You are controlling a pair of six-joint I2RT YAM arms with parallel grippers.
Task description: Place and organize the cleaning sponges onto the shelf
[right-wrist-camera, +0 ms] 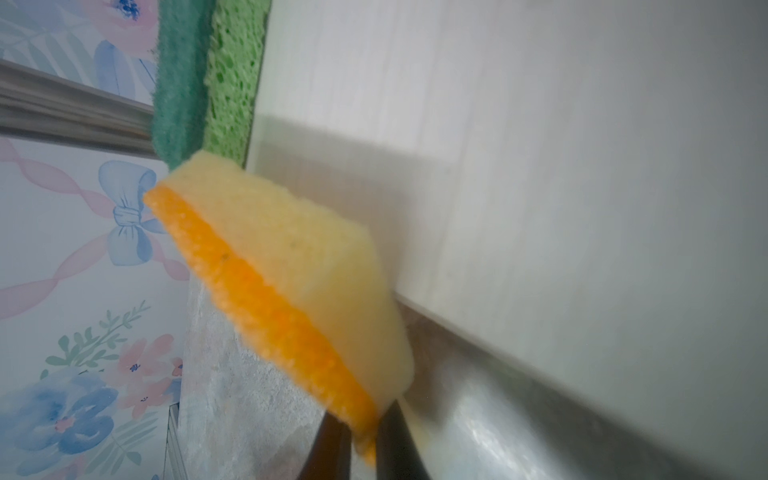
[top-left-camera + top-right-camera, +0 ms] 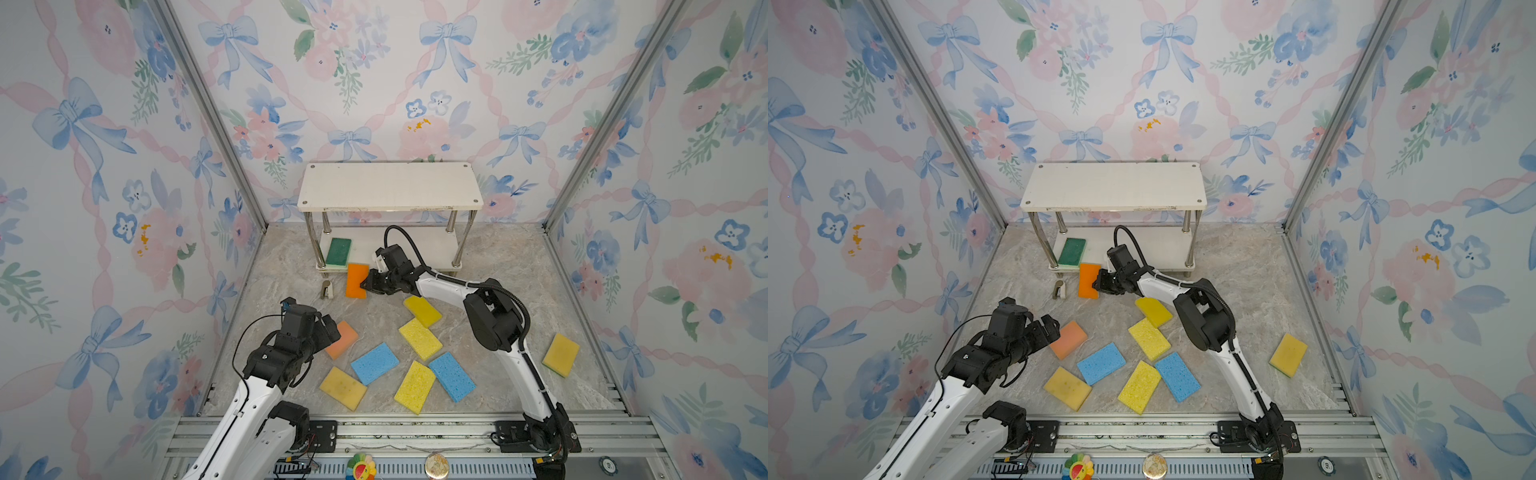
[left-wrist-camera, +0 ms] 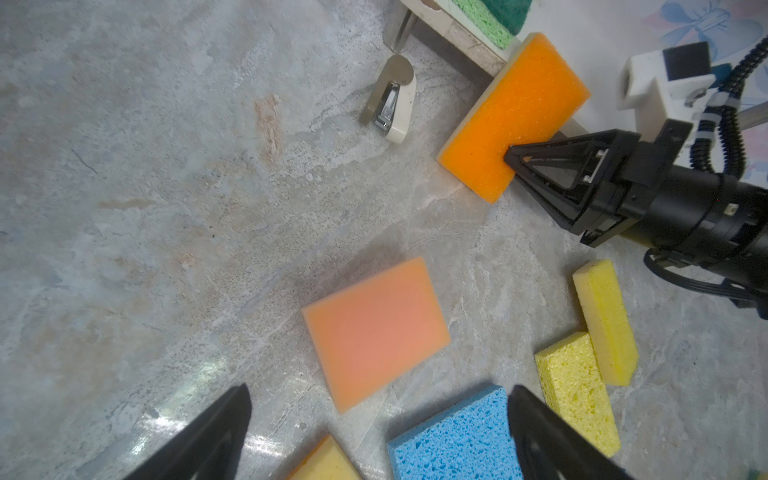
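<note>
Right wrist: orange sponge (image 1: 282,282) between right jaws, at shelf (image 1: 540,166) edge

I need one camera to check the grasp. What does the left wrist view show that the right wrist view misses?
Left wrist only: the open left tool, the peach sponge, a blue sponge, yellow sponges. Right wrist only: the pale face of the orange sponge. Both: the right tool shut on the orange sponge, the green sponge on the shelf.

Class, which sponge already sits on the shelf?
The dark green sponge, on the lower shelf board; the orange sponge is in the right claw, others on the floor.
</note>
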